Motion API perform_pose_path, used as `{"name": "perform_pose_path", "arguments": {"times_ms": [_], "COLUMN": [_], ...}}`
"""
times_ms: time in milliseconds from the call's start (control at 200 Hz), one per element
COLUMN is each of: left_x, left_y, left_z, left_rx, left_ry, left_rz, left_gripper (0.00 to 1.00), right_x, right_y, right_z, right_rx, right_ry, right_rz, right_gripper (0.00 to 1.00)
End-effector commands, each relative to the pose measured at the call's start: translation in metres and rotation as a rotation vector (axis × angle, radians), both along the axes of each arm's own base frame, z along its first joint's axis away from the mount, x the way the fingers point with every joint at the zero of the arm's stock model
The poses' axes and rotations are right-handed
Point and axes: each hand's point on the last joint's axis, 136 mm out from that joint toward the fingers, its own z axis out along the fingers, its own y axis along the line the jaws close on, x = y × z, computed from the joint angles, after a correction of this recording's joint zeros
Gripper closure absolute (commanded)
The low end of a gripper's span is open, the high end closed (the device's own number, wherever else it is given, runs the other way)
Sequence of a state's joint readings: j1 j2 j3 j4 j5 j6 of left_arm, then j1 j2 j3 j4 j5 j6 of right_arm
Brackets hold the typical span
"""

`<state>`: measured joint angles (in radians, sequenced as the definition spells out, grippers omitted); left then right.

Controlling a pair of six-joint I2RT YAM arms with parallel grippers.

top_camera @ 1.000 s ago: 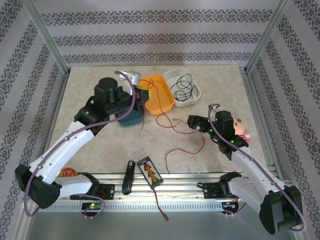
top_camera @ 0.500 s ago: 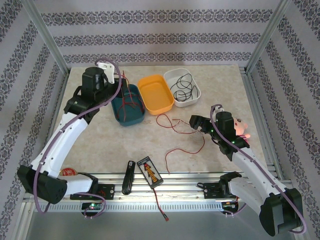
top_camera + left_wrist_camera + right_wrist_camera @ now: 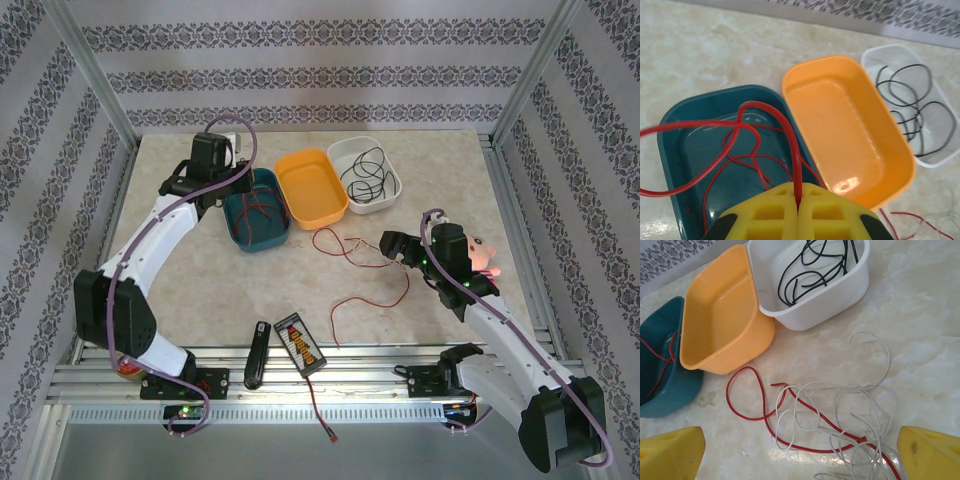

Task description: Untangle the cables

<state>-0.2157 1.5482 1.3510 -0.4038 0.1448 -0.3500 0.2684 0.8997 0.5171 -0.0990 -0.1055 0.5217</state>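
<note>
At table's 10 o'clock, teal tray (image 3: 670, 390): we list it long side against the orange tray; loops of red cable (image 3: 796, 160) lie inside it.
Left gripper (image 3: 798, 207): above the teal tray's far end; yellow fingers pressed together, pinching one strand of the red cable. From the pinch the strand arcs up and out past the tray's 9 o'clock rim.
Orange tray (image 3: 312, 190): at 12 o'clock of the table, set between the teal tray and the white tray.
White tray (image 3: 815, 310): at 1 o'clock, touching the orange tray; we find the black cable (image 3: 362, 175) coiled loosely in it.
Loose red cable (image 3: 820, 411): flat on the table near its centre, from 6 o'clock of the orange tray toward the near edge.
White cable (image 3: 887, 365): thin pale loops on the table, crossed over and under the loose red cable.
Right gripper (image 3: 801, 445): at 3 o'clock, low by that tangle; fingers spread wide, gripping nothing we can see.
Pink toy (image 3: 484, 255): at 3 o'clock of the right wrist.
Striped device (image 3: 300, 343): at 6 o'clock, by the near edge; a black bar (image 3: 257, 355) lies at its 9 o'clock.
</note>
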Motion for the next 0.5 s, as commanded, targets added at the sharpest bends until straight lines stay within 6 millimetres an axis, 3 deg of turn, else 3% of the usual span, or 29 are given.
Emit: {"name": "perform_pose_path", "arguments": {"times_ms": [0,115,495], "left_x": [0.025,0.040,0.070], "left_y": [0.010,0.012,0.006], "left_z": [0.002,-0.023,-0.066], "left_rx": [-0.019,-0.017,0.047], "left_ry": [-0.041,-0.027,-0.004], "left_rz": [0.096,0.140,0.137], "left_gripper": [1.00,1.00,1.00], "right_x": [0.006,0.005,0.006], "right_y": [-0.009,-0.009,-0.006], "right_z": [0.012,0.013,0.005], "right_rx": [0.002,0.052,0.085], "right_ry": [-0.019,-0.042,-0.007], "right_rz": [-0.048,-0.059,-0.045], "right_gripper": [0.02,0.02,0.02]}}
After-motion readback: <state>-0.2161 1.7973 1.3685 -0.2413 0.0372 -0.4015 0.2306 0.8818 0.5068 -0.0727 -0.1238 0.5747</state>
